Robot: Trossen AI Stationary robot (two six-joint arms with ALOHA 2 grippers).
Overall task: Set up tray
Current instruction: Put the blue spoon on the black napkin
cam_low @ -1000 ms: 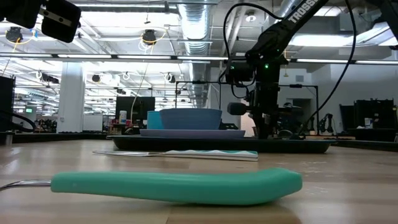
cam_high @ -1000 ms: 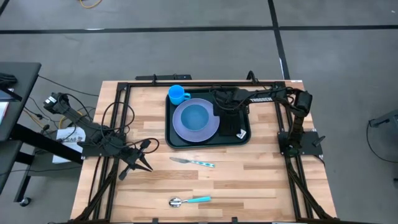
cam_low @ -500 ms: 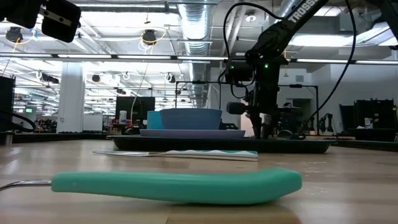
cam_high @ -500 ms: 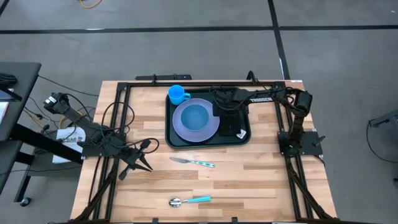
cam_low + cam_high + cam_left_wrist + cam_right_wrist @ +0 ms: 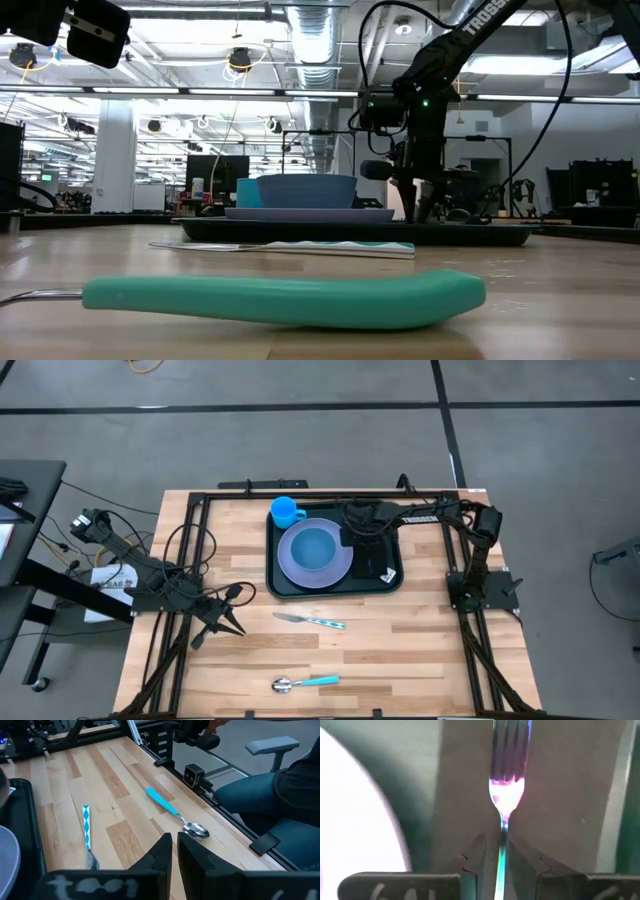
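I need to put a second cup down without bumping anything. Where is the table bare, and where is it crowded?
Bare wood lies between the knife and the spoon, and right of both. Crowded: the tray, filled by cup, plate and napkin, with the right gripper above it. The left gripper waits left of the knife.

My right gripper has a fork between its fingers, plate close beside. Bare table lies toward me

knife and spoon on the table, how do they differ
The knife has a blue-and-white patterned handle; the spoon has a plain teal one. The knife lies nearer the tray; the spoon lies near the table's front edge. Both lie flat on bare wood, untouched, handles pointing right.
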